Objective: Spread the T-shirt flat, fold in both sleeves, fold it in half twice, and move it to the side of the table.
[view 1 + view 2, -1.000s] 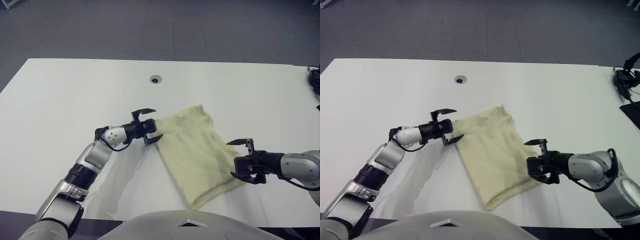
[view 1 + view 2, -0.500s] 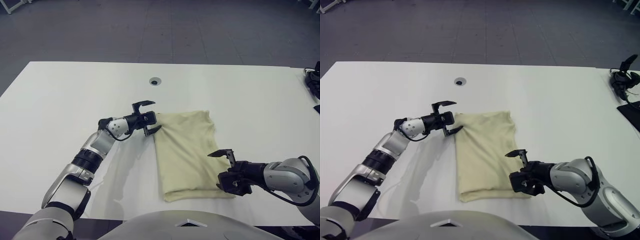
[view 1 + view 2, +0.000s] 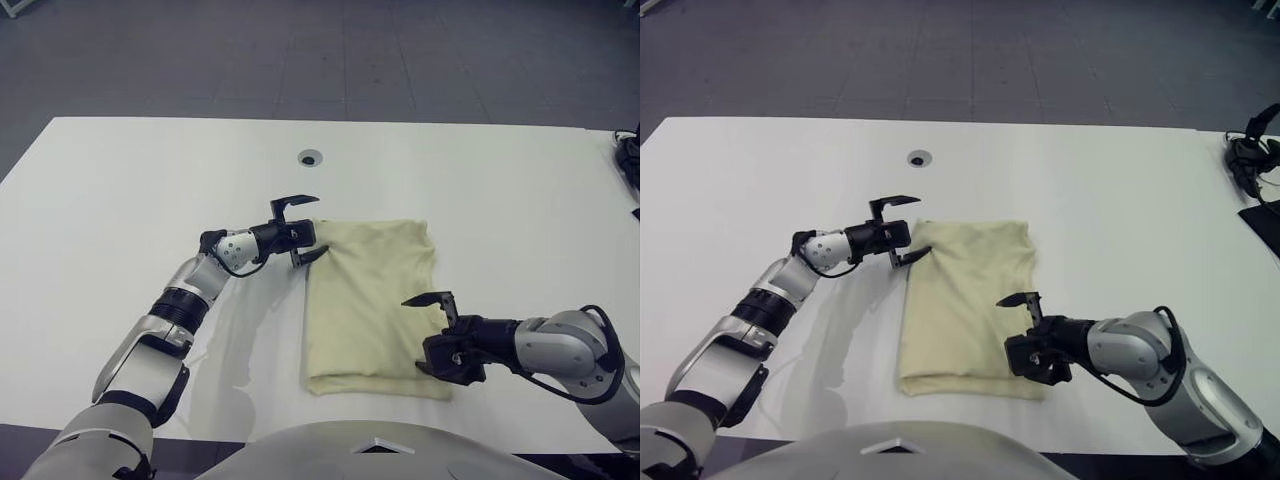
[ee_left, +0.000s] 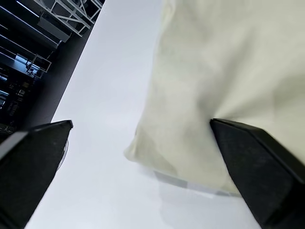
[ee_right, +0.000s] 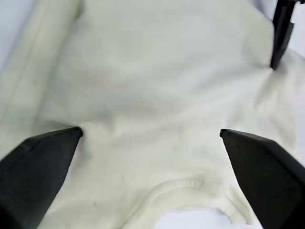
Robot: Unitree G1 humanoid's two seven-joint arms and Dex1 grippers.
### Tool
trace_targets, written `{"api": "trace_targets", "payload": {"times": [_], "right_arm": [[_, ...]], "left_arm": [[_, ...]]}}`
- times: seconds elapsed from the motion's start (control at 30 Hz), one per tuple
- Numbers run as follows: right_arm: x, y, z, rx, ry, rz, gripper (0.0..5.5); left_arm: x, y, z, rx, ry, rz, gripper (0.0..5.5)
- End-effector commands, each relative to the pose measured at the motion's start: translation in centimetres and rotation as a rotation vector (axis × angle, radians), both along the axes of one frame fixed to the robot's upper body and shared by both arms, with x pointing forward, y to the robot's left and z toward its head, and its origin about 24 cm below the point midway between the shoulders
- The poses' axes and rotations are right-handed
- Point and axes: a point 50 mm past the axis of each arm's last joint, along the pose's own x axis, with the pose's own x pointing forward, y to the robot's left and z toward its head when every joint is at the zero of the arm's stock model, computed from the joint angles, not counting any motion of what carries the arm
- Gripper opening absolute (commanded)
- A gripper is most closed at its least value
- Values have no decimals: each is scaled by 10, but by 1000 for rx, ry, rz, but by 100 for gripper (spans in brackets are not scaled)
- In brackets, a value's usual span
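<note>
Folded shirt (image 3: pixel 365 285) at frame centre; left claw (image 3: pixel 306 228) and right claw (image 3: pixel 428 335) gape at opposite corners. Uneven pulling may unfold it.

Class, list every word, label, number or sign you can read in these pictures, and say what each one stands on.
None can be read.
The T-shirt shows no print or tag, the white table bears no lettering, and the left gripper and right gripper carry no legible marking.
The dark cables at the table's edge are too small to tell.
</note>
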Motion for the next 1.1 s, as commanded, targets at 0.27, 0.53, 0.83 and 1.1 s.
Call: {"api": "trace_targets", "payload": {"times": [0.27,0.53,0.83,1.1], "right_arm": [[-9,-14,24,57,-19,-90,540],[-30,-27,22,72,92,-156,540],[-61,-33,-18,-5,229,-185,540],[-68,-42,-33,-58,240,-203,540]], "left_arm": [[-9,-2,39,-131,-1,-24,538],[-44,17,90,-136,-59,-91,538],[-136,32,49,237,154,-328,538],[-187,37,35,402,249,-440,538]]}}
